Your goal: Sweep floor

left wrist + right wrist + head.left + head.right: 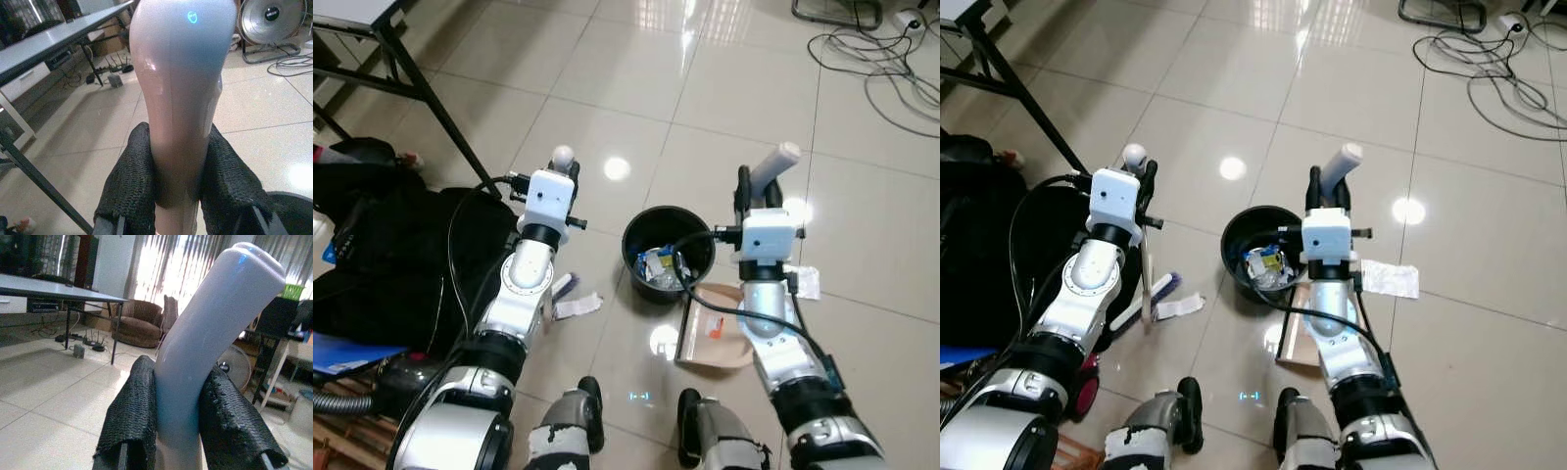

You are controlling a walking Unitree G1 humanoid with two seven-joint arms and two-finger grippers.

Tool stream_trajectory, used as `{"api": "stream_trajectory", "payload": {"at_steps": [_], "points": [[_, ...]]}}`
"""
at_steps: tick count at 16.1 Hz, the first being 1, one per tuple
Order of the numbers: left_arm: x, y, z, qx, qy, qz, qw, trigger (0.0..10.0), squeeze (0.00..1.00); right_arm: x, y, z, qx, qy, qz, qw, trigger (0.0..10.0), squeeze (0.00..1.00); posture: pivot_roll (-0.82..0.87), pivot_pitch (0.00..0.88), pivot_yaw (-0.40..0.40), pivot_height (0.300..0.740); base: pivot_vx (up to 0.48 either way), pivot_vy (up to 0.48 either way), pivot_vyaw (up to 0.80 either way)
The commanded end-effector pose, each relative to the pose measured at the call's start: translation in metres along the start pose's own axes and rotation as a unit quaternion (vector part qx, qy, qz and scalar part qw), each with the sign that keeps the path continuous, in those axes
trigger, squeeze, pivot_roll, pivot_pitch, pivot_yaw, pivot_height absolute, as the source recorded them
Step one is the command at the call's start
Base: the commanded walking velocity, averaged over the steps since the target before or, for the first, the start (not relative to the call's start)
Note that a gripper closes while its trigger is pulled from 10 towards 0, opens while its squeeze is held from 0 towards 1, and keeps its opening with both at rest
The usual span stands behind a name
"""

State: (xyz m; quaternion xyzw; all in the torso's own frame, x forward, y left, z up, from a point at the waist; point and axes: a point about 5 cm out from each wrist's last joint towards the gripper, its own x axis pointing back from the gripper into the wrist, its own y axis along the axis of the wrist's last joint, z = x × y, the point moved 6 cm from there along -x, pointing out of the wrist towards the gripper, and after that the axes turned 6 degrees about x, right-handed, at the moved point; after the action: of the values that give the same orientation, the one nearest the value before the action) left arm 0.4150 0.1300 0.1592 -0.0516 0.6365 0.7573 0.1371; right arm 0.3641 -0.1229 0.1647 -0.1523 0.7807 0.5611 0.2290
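**Both claws clamped on handles beside the black bin**

The left claw (168,191) is closed on a pale, rounded broom handle (178,93), its two black textured fingers (129,188) pressed against either side of it. The right claw (178,426) grips a light grey, bent dustpan handle (210,333) the same way, the pads touching the shaft on both sides.

The wrist views show the grips close up but nothing of the tools' lower ends. The head views give those: below the left claw (1144,176) a thin stick runs down to the broom head (1163,289), white and purple, lying on the tiles just beside a scrap of white paper (1178,306). Below the right claw (752,186) the dustpan (715,338), a tan tray, rests flat on the floor with its edge touching the black bin (668,253). The bin stands between the two arms and holds crumpled wrappers. Another white paper (1389,278) lies just to the right of the right arm.

Both wrist views show a floor fan (274,24) and a grey bench (44,44) with power strips under it; the right wrist view alone shows a brown armchair (139,323) under bright curtains.

A black bag (382,255) lies on the floor to the robot's left, cables (876,69) well ahead to its right
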Motion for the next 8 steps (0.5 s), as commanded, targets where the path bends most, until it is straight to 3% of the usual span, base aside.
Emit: {"api": "stream_trajectory", "payload": {"at_steps": [1, 5, 8], "points": [[0.002, -0.007, 0.004, 0.008, 0.013, 0.013, 1.000, 10.0, 0.00, 0.012, -0.003, 0.016, -0.057, 0.007, 0.021, 0.998, 10.0, 0.00, 0.11, 0.326, 0.054, 0.740, 0.000, 0.000, 0.00], [0.007, -0.022, -0.002, 0.038, 0.026, 0.046, 0.998, 10.0, 0.00, 0.037, -0.007, 0.045, -0.099, 0.040, 0.050, 0.993, 10.0, 0.00, 0.10, 0.326, 0.057, 0.740, 0.000, 0.000, 0.00], [0.008, -0.026, -0.002, 0.069, 0.047, 0.055, 0.995, 10.0, 0.00, 0.044, -0.004, 0.052, -0.114, 0.048, 0.052, 0.991, 10.0, 0.00, 0.10, 0.323, 0.055, 0.740, 0.000, 0.000, 0.00]]}}
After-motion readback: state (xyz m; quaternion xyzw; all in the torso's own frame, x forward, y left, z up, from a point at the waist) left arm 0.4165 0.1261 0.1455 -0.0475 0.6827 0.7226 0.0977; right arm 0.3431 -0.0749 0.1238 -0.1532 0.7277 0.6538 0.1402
